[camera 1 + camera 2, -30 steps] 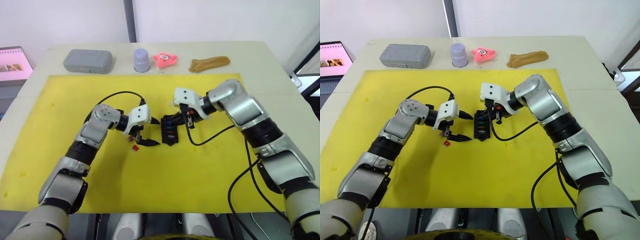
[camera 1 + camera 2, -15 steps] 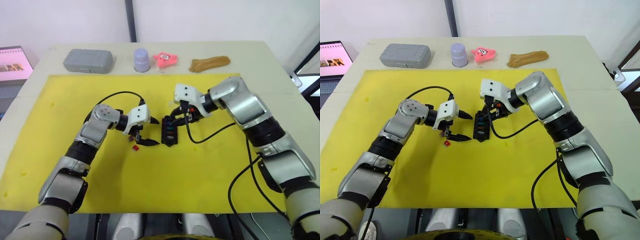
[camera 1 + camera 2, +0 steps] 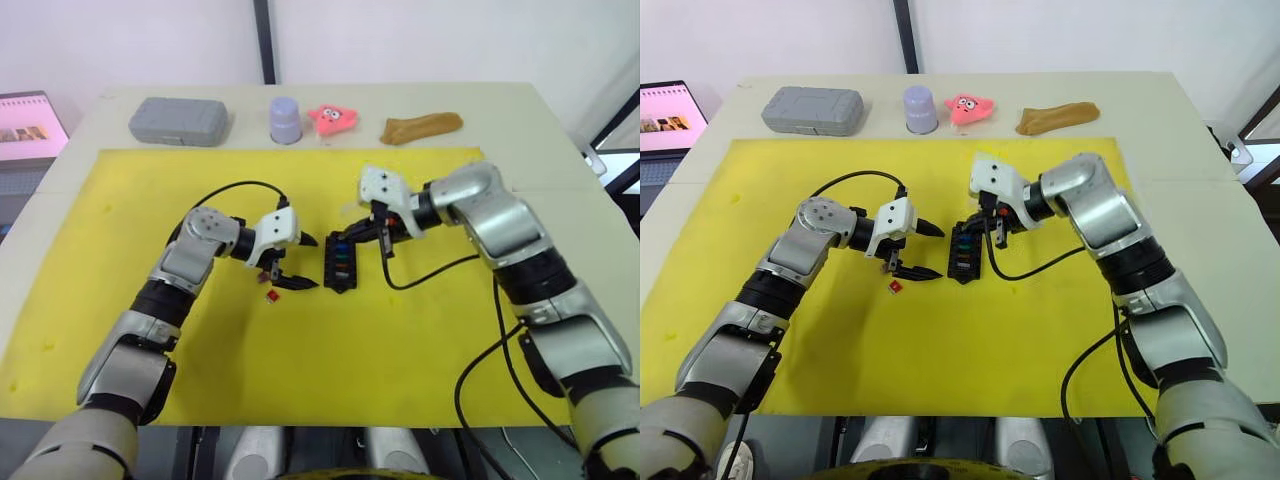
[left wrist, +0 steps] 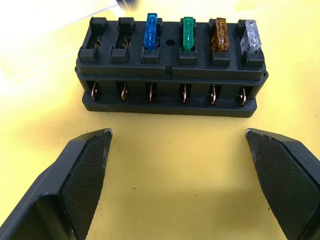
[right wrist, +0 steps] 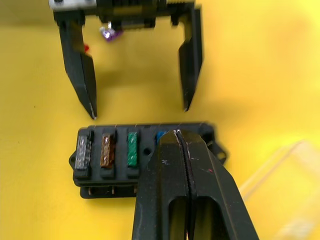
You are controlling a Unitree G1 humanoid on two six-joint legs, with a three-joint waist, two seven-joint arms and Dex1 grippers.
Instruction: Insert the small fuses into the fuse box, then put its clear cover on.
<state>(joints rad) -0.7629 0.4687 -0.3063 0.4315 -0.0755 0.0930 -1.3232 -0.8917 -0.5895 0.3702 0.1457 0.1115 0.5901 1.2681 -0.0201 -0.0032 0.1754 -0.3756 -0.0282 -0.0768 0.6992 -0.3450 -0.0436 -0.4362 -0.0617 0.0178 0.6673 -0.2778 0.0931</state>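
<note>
From the head, the fuse box [image 3: 340, 264] lies mid-mat between two grippers, one red fuse [image 3: 270, 296] loose beside the spread left gripper [image 3: 296, 262]; the left wrist counts four seated fuses [image 4: 185, 30] and two empty slots; the right wrist shows the right gripper [image 5: 181, 145] pressed together over the box.

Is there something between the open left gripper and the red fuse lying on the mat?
Nothing visible blocks it. The red fuse lies bare on the yellow mat, beside the left gripper, whose fingers are open.
</note>
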